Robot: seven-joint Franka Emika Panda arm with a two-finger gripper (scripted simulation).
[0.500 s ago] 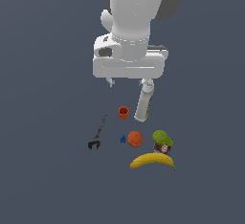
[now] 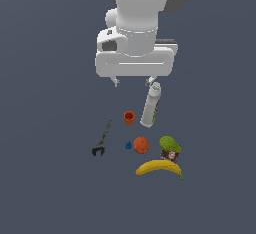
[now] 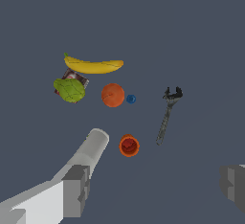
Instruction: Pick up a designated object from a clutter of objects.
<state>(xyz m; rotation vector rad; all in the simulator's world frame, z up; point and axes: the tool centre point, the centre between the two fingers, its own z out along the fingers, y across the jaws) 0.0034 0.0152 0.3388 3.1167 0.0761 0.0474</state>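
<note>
Gripper (image 2: 133, 82) hangs high with jaws spread wide, holding nothing, likely lining up over orange fruit (image 2: 141, 145) wedged between tiny blue piece (image 2: 128, 145) and green-topped item (image 2: 169, 147).

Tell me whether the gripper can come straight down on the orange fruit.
Probably yes: the gripper is open and above the clutter, and the orange fruit is uncovered, though a tiny blue piece sits close beside it.

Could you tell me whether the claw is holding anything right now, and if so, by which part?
Nothing is held: the claw hangs open above the clutter, and the orange fruit lies untouched.
</note>
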